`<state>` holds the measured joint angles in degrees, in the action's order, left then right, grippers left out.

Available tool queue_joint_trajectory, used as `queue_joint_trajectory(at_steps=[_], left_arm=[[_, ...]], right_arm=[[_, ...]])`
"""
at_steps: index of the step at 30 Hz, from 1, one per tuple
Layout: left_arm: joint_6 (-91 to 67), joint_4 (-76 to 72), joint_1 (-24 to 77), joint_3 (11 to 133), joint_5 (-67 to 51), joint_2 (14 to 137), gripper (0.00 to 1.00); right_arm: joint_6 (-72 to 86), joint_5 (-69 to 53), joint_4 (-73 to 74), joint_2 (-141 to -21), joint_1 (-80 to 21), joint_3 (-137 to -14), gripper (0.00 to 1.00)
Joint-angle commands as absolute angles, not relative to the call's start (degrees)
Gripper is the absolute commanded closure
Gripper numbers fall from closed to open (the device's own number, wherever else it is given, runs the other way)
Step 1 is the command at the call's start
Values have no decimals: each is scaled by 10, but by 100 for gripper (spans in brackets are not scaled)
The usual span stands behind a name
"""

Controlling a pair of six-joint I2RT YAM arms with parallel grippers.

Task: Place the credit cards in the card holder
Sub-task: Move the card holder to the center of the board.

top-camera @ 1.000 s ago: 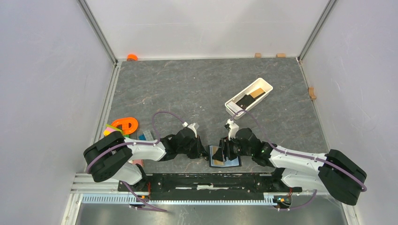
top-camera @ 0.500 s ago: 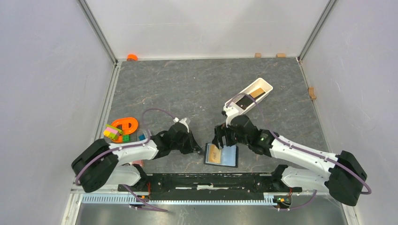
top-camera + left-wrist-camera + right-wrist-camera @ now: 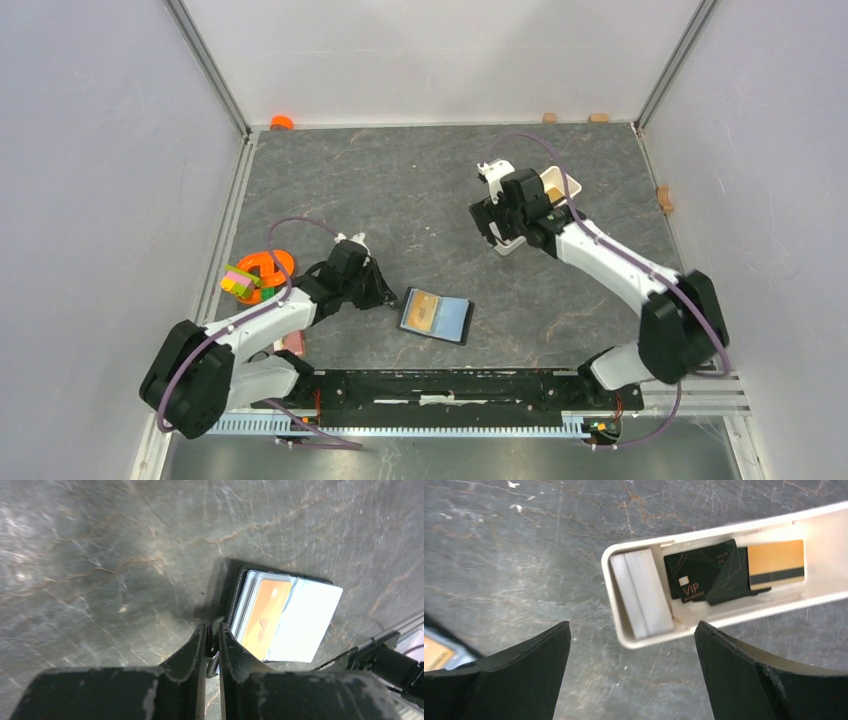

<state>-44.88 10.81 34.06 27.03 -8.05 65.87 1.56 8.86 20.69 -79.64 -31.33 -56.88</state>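
Note:
The black card holder (image 3: pixel 436 316) lies open on the stone table in front of the arm bases. A tan-orange credit card (image 3: pixel 265 612) sits in it, beside an empty light blue sleeve. My left gripper (image 3: pixel 214 636) is shut on the tab at the card holder's (image 3: pixel 235 587) left edge. My right gripper (image 3: pixel 632 625) hangs open over the near end of the white tray (image 3: pixel 644 642), holding nothing. A black card (image 3: pixel 701 572) and a tan card with a dark stripe (image 3: pixel 775 562) lie in the tray. From above, the right gripper (image 3: pixel 497 232) covers most of the tray (image 3: pixel 562 182).
A white block (image 3: pixel 641 592) fills the tray's near end. Colourful toys and an orange ring (image 3: pixel 262 270) sit at the left edge beside the left arm. Small wooden blocks (image 3: pixel 549 117) and an orange piece (image 3: pixel 282 122) line the back wall. A corner of the card holder (image 3: pixel 436 652) shows in the right wrist view.
My right gripper has let go of the card holder, opened wide and swung back to the tray. My left gripper, still shut, has dragged the holder a little to the left.

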Motion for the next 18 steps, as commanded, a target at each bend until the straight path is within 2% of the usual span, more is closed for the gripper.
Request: queue_joint_trajectory(at_steps=[1, 6, 7, 8, 10, 12, 14, 18], left_arm=[[-410, 95, 310, 288, -88, 664, 98], [-427, 65, 297, 283, -90, 678, 98], [-427, 66, 296, 284, -91, 678, 95], [-426, 68, 295, 286, -91, 676, 87], [-417, 83, 293, 293, -92, 668, 80], [-404, 114, 292, 312, -93, 657, 67], [-387, 154, 291, 335, -90, 642, 46], [-347, 241, 289, 398, -86, 614, 26]], right_arm=[[-92, 33, 219, -879, -267, -635, 2], [-129, -50, 240, -965, -226, -687, 2], [-133, -56, 241, -972, -224, -691, 2], [-136, -65, 240, -979, -222, -692, 2], [-141, -86, 242, -986, -218, -692, 2], [-144, -107, 240, -990, -216, -689, 2], [-142, -135, 242, -996, -213, -689, 2], [-131, -139, 244, -986, -212, -686, 2]])
